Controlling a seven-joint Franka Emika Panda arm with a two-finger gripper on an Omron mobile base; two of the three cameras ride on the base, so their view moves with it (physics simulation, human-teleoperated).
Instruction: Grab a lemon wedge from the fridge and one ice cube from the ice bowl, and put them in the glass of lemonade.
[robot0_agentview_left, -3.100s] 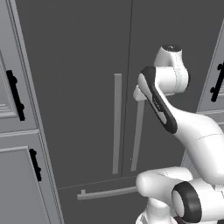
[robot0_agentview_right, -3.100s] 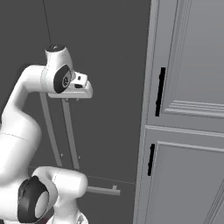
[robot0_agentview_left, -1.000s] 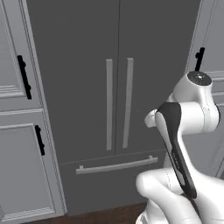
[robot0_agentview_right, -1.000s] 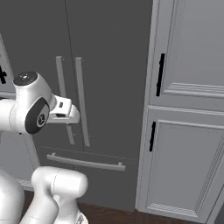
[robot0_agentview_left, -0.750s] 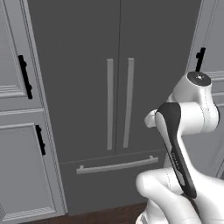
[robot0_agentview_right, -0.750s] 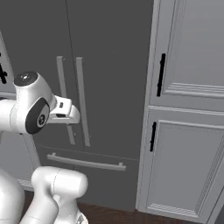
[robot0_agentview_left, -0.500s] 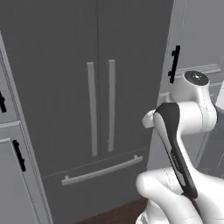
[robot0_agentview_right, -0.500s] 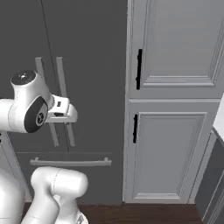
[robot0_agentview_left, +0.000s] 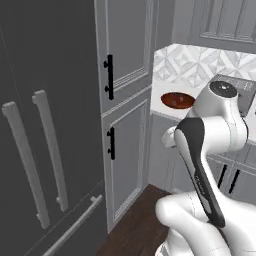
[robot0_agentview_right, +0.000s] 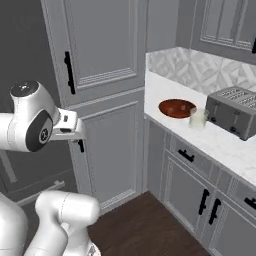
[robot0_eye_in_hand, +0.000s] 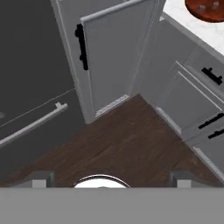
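Base has turned: a second ago both base views faced the tall dark grey double-door fridge (robot0_agentview_left: 45, 150) squarely; now it sits at the left edge of the left base view, doors shut, long light grey bar handles (robot0_agentview_left: 50, 150) showing, and the white bench (robot0_agentview_right: 220, 135) has swung into frame on the right. This is camera motion with the base, not movement of the things. On the bench, near its end next to the tall panelled cabinet (robot0_agentview_right: 100, 75), sits the wide shallow reddish-brown wooden ice bowl (robot0_agentview_right: 177, 108); just beside it, toward the grey toaster (robot0_agentview_right: 235, 117), stands the short clear glass of lemonade (robot0_agentview_right: 198, 119). The hand view catches the bowl's rim at its top right corner with pale lumps inside, probably ice cubes (robot0_eye_in_hand: 202, 7); too small to be sure. Lemon wedge: nowhere to be seen, presumably behind the closed fridge doors. Gripper (robot0_eye_in_hand: 109, 179) looks down at the dark wood floor (robot0_eye_in_hand: 122, 148), fingers (robot0_eye_in_hand: 40, 178) spread fully apart, nothing between them. Judgement: fridge not yet opened, nothing collected; the turn toward the bench suggests ice may be fetched first. Task stands at its start.
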